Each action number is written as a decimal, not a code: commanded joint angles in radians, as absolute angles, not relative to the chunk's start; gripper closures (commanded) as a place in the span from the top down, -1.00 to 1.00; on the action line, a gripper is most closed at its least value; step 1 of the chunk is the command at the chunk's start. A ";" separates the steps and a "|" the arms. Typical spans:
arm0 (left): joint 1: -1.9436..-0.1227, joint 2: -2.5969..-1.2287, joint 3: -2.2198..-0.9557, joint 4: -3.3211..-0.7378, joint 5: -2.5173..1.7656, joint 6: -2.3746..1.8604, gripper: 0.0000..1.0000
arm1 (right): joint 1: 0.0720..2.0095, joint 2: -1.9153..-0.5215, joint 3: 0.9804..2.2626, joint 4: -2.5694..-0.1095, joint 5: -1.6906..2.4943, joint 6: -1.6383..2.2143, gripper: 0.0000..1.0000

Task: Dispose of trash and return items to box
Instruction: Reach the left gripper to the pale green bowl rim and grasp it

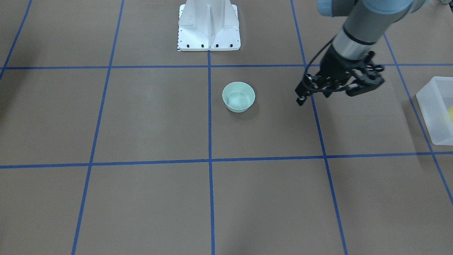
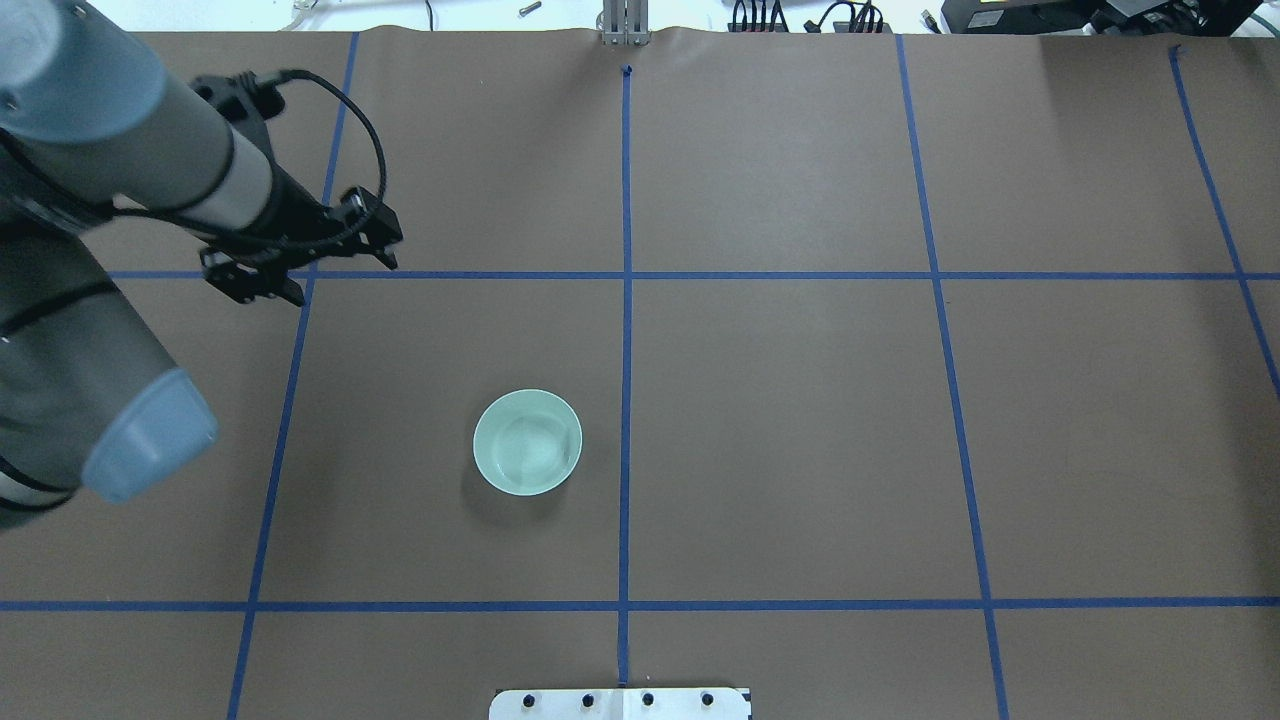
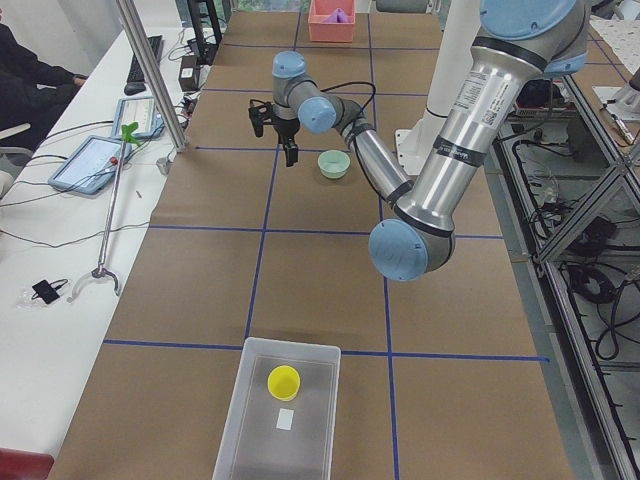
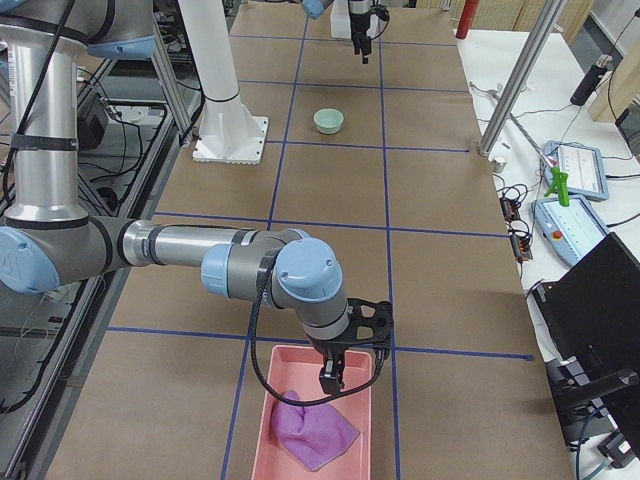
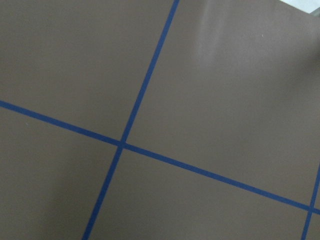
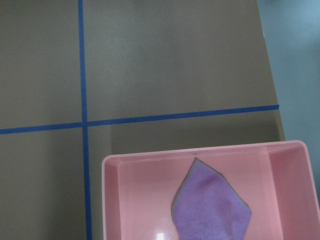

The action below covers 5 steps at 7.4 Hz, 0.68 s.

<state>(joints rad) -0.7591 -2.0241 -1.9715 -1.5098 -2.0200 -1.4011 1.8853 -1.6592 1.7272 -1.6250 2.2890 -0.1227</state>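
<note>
The pale mint-green bowl [image 1: 238, 96] stands upright and empty near the table's middle; it also shows in the overhead view [image 2: 527, 442] and the left side view [image 3: 334, 164]. The yellow cup [image 3: 284, 381] sits inside the translucent box [image 3: 232, 420], which is at the table's left end [image 1: 433, 109]. My left gripper [image 2: 255, 285] [image 1: 366, 85] looks open and empty. It hangs above the table between box and bowl, well apart from both. My right gripper [image 4: 340, 375] hangs over a pink bin. It is open.
A pink bin [image 4: 262, 440] at the table's right end holds a purple cloth [image 6: 210, 210]. The robot's white base [image 1: 208, 32] stands behind the bowl. Blue tape lines cross the brown table. A side desk with tablets [image 3: 95, 160] runs along the far edge.
</note>
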 commanded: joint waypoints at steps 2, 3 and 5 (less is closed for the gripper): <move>-0.568 -2.020 -1.847 -1.671 -1.883 -1.506 0.96 | 1.853 -1.655 1.766 -1.626 2.354 -0.054 1.00; -0.528 -2.019 -1.820 -1.701 -1.864 -1.514 0.96 | 1.848 -1.657 1.775 -1.626 2.358 -0.052 1.00; -0.460 -2.019 -1.818 -1.701 -1.847 -1.545 0.96 | 1.847 -1.669 1.792 -1.623 2.358 -0.055 1.00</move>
